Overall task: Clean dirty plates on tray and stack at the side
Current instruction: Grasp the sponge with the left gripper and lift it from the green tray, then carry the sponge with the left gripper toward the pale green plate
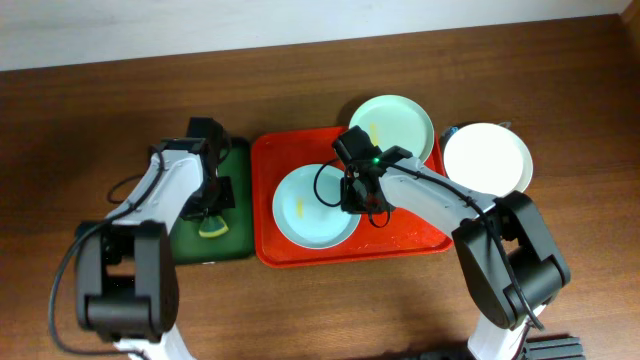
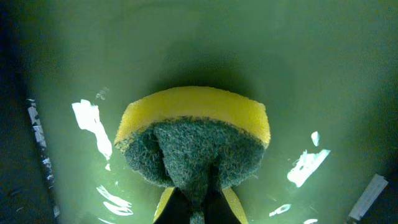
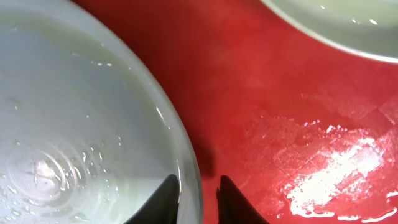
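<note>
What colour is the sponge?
The sponge is yellow with a green scrubby side; left wrist view.

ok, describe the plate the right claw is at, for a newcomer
Find the red tray mid-table. The plate lies in its near left part, right claw at its rim. Unlike the other mint plate, it lies wholly inside the tray.

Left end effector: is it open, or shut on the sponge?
Shut on the sponge: left wrist view shows the left end effector pinching its green scouring side.
</note>
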Robot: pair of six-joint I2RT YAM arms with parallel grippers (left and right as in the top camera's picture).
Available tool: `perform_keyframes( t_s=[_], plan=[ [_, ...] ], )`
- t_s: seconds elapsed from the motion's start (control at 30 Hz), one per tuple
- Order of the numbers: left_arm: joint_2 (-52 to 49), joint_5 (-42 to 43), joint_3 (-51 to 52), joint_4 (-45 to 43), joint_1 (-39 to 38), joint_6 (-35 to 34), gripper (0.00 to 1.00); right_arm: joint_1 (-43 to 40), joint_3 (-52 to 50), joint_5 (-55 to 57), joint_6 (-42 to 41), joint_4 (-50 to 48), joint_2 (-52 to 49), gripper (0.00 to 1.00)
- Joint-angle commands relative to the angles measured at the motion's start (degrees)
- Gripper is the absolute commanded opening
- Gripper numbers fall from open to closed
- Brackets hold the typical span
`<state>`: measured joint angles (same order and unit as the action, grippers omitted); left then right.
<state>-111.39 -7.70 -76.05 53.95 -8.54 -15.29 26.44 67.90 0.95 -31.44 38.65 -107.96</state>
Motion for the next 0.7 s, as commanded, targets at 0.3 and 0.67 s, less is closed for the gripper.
perform_keyframes(
  t_s=[0.3, 0.67],
  plan=[
    [16.96, 0.37, -2.69, -2.93, 0.39, 5.79, 0.0, -4.31, 0.7, -11.61, -0.59, 1.29, -0.46, 0.04],
    [11.54, 0.85, -12.37, 7.91, 0.39, 5.97, 0.0, -6.58, 0.52, -15.32, -0.55, 1.62, -0.46, 0.04]
  ],
)
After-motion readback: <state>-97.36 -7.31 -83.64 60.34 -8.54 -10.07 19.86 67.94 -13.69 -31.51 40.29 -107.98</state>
